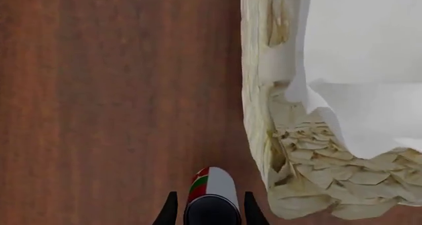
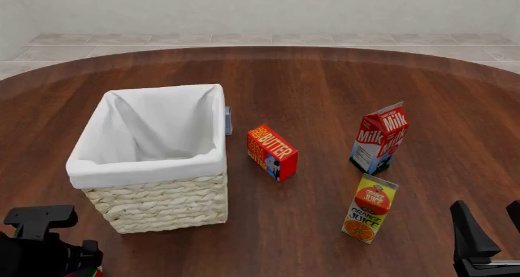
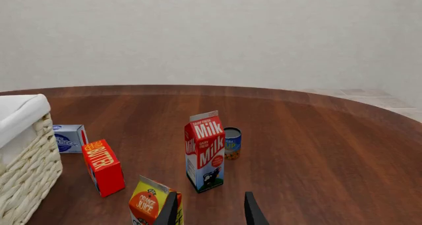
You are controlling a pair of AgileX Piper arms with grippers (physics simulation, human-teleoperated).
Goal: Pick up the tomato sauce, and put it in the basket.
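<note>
In the left wrist view, my left gripper (image 1: 211,210) has its two dark fingers closed on the tomato sauce can (image 1: 212,190), one on either side of its body, with the red, white and green label showing between them. I judge that the can is carried above the table (image 1: 118,101), since wood shows beyond it and the basket (image 1: 290,151) wall appears from above, just beside the can. The can is therefore outside the basket, beside its near wicker wall. The next move, in my estimate, calls for clearance over the white cloth rim (image 2: 146,167) before release. In the front view the left arm sits at the lower left corner, in front of the basket. My right gripper (image 3: 209,210) stands open and empty, parked low at the near right, well apart from the basket. Beyond it stand the orange juice carton (image 2: 372,209), the butter box (image 2: 272,152) and the milk carton (image 2: 379,138). A small blue can (image 3: 232,142) stands behind the milk.
</note>
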